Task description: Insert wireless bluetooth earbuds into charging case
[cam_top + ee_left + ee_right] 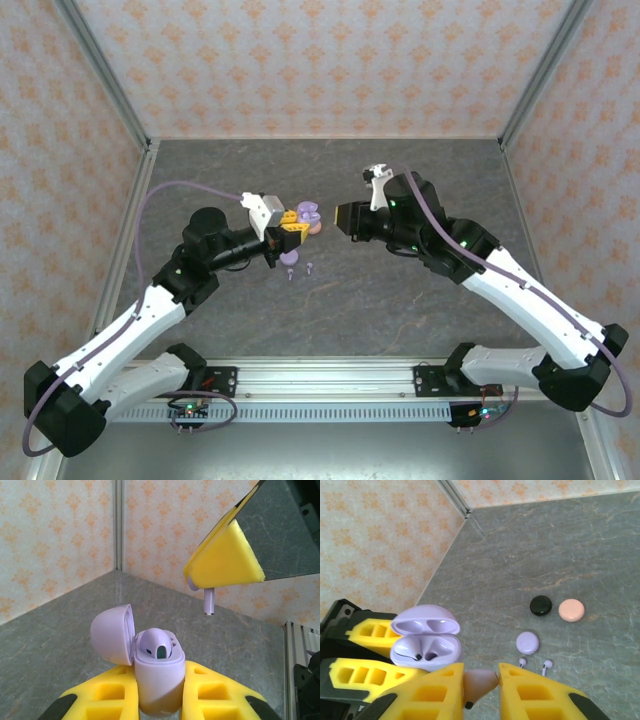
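The grey stone-patterned bench (400,290) is walled by orange-patterned panels. Near the bench centre three round flat discs are laid out. One glossy black disc (540,605) and one pale pink disc (571,610) sit just beside each other. One lilac disc (527,642) lies toward the near edge from them.

Two loose lilac stemmed plastic earbuds are counted on the near-edge side of the lilac disc, apart from it: the first loose earbud (522,662) and the second loose earbud (547,666).

One lilac rounded plastic charging case (159,672) is pinched upright between the yellow fingers of the left gripper (290,224) and held above the discs. Its lid (112,635) is hinged open and tilted back. Two cavities are seen in the right wrist view.

A third small pale lilac earbud (209,601) is clamped, stem down, in the right gripper (480,672). It is held above the open case, off to one side and not touching it. Discs and loose earbuds lie on the bench below the two grippers.
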Motion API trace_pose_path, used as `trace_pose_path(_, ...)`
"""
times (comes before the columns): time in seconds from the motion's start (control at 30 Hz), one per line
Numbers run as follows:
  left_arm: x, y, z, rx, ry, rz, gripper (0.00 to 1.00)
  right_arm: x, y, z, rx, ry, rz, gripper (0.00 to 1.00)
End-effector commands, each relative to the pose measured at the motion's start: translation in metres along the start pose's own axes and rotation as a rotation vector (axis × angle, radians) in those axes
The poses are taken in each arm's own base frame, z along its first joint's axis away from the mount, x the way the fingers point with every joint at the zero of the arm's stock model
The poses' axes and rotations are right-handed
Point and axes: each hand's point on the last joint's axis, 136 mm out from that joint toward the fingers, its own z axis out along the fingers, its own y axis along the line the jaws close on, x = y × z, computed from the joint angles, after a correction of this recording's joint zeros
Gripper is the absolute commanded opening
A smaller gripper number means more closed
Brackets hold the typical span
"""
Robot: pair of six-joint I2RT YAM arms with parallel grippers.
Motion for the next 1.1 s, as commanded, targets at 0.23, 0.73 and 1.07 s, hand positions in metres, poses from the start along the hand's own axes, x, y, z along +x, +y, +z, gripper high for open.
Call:
trace_pose_path(0.23,-0.006,-0.008,0.001,0.037,-0.031,0.004,0.00,-0.023,0.035,0.009,-0.108,-0.060,-0.054,0.21)
trace_pose_path(0.73,-0.006,-0.008,0.002,0.041,-0.033,0.002,0.00,-0.021,0.037,0.026,-0.084,-0.049,-0.098,0.21)
trace_pose_path(1.07,-0.006,-0.007,0.002,0.035,-0.034,0.002,0.00,-0.009,0.021,0.033,-0.008,-0.009,-0.125,0.21)
